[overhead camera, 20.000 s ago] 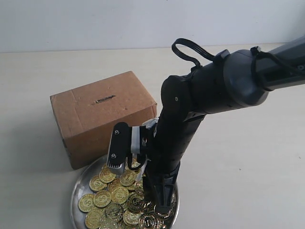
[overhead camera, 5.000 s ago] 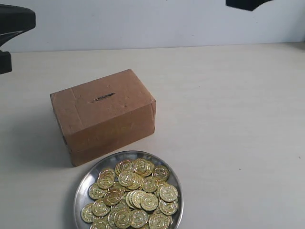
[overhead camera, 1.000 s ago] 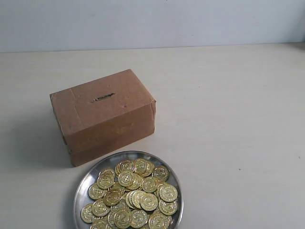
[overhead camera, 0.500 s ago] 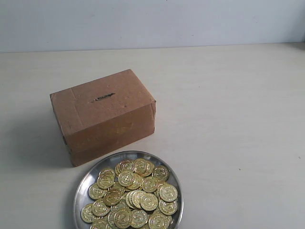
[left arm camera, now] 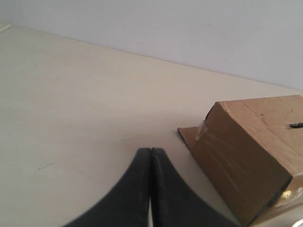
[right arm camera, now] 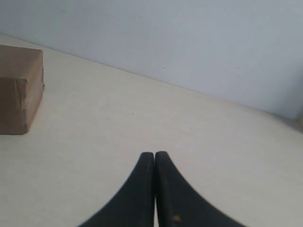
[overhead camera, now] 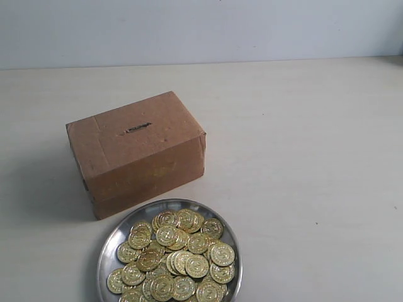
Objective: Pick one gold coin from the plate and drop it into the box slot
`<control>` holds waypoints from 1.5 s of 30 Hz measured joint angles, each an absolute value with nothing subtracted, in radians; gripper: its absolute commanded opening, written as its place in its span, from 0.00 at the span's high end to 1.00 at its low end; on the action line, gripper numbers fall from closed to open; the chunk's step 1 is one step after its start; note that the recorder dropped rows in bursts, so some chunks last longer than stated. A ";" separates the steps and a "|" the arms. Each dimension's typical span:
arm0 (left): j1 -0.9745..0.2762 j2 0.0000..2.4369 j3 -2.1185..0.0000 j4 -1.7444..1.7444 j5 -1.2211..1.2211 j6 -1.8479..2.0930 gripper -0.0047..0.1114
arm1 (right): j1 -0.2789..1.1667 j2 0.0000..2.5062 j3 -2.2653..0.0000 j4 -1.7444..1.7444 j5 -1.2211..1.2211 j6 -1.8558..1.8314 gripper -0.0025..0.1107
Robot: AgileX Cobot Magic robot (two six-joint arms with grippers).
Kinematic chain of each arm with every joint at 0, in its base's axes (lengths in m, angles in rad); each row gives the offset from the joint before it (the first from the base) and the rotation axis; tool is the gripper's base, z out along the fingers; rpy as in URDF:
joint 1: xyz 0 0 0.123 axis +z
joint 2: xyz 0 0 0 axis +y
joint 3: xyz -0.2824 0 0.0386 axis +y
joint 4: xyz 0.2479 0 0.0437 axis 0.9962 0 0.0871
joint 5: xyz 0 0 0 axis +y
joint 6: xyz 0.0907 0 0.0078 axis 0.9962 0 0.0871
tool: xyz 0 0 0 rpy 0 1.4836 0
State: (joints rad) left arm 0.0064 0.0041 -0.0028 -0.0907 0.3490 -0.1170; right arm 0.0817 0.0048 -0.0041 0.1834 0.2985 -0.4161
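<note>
The brown cardboard box point(overhead camera: 135, 151) stands left of centre on the table, with the dark slot point(overhead camera: 137, 128) cut in its top. In front of it lies the silver plate point(overhead camera: 114, 234), heaped with several gold coins point(overhead camera: 173, 255). Neither arm shows in the exterior view. My left gripper point(left arm camera: 150, 150) is shut and empty above bare table, with the box point(left arm camera: 251, 151) and its slot point(left arm camera: 295, 125) off to one side. My right gripper point(right arm camera: 154, 153) is shut and empty too, the box point(right arm camera: 19, 90) far from it.
A pale wooden table point(overhead camera: 302, 163) spreads all round the box and plate. A plain light wall point(overhead camera: 201, 28) runs along its far edge. The plate's lower part is cut off by the frame's edge.
None over the last second. Twenty seconds ago the right arm stood over the plate; five seconds ago both arms were at the upper corners of the view; now they are out of it.
</note>
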 measured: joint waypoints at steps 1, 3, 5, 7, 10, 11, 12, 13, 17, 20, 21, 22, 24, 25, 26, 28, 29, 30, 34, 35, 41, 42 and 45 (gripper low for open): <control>0.006 0.004 -0.003 -0.091 0.348 -0.095 0.96 | 0.082 0.005 -0.004 0.183 0.297 -0.416 0.98; 0.006 0.004 -0.003 -0.091 0.348 -0.072 0.96 | 0.082 0.005 -0.004 0.183 0.297 -0.416 0.98; 0.006 0.004 -0.003 -0.091 0.348 -0.060 0.96 | 0.082 0.005 -0.004 0.183 0.297 -0.416 0.98; 0.006 0.004 -0.003 -0.091 0.348 -0.060 0.96 | 0.082 0.005 -0.004 0.183 0.297 -0.416 0.98; 0.006 0.004 -0.003 -0.091 0.348 -0.060 0.96 | 0.082 0.005 -0.004 0.183 0.297 -0.379 0.98; 0.006 0.004 -0.003 -0.091 0.348 -0.060 0.96 | 0.082 0.005 -0.004 0.183 0.297 -0.363 0.98; 0.006 0.004 -0.003 -0.091 0.348 -0.060 0.96 | 0.082 0.005 -0.004 0.183 0.297 -0.351 0.98; 0.006 0.004 -0.003 -0.091 0.348 -0.058 0.96 | 0.082 0.005 -0.004 0.183 0.297 -0.346 0.98; 0.006 0.004 -0.003 -0.089 0.347 -0.056 0.96 | 0.082 0.005 -0.004 0.183 0.297 -0.334 0.98; 0.006 0.004 -0.003 -0.089 0.346 -0.056 0.96 | 0.082 0.005 -0.004 0.183 0.297 -0.330 0.98; 0.006 0.004 -0.003 -0.089 0.346 -0.056 0.96 | 0.082 0.005 -0.004 0.183 0.297 -0.330 0.98; 0.006 0.004 -0.003 -0.089 0.346 -0.056 0.96 | 0.082 0.005 -0.004 0.183 0.297 -0.325 0.98; 0.006 0.004 -0.003 -0.089 0.346 -0.056 0.96 | 0.082 0.005 -0.004 0.183 0.297 -0.284 0.98; 0.006 0.004 -0.003 -0.089 0.346 -0.056 0.96 | 0.082 0.005 -0.004 0.183 0.297 -0.265 0.98; 0.006 0.004 -0.003 -0.089 0.346 -0.056 0.96 | 0.082 0.005 -0.004 0.183 0.297 -0.251 0.98; 0.006 0.004 -0.003 -0.089 0.346 -0.056 0.96 | 0.082 0.005 -0.004 0.183 0.297 -0.231 0.98; 0.006 0.004 -0.003 -0.089 0.346 -0.056 0.96 | 0.082 0.005 -0.004 0.183 0.297 -0.228 0.98; 0.006 0.004 -0.003 -0.089 0.346 -0.056 0.96 | 0.082 0.005 -0.004 0.183 0.297 -0.226 0.98; 0.006 0.004 -0.003 -0.089 0.344 -0.056 0.96 | 0.082 0.005 -0.004 0.183 0.297 -0.221 0.98; 0.006 0.004 -0.003 -0.087 0.344 -0.056 0.96 | 0.082 0.005 -0.004 0.183 0.297 -0.221 0.98; 0.006 0.004 -0.003 -0.087 0.344 -0.056 0.96 | 0.082 0.005 -0.004 0.183 0.297 -0.220 0.98; 0.006 0.004 -0.003 -0.087 0.344 -0.056 0.96 | 0.082 0.005 -0.004 0.183 0.297 -0.220 0.98; 0.006 0.004 -0.003 -0.087 0.344 -0.056 0.96 | 0.082 0.005 -0.004 0.183 0.297 -0.220 0.98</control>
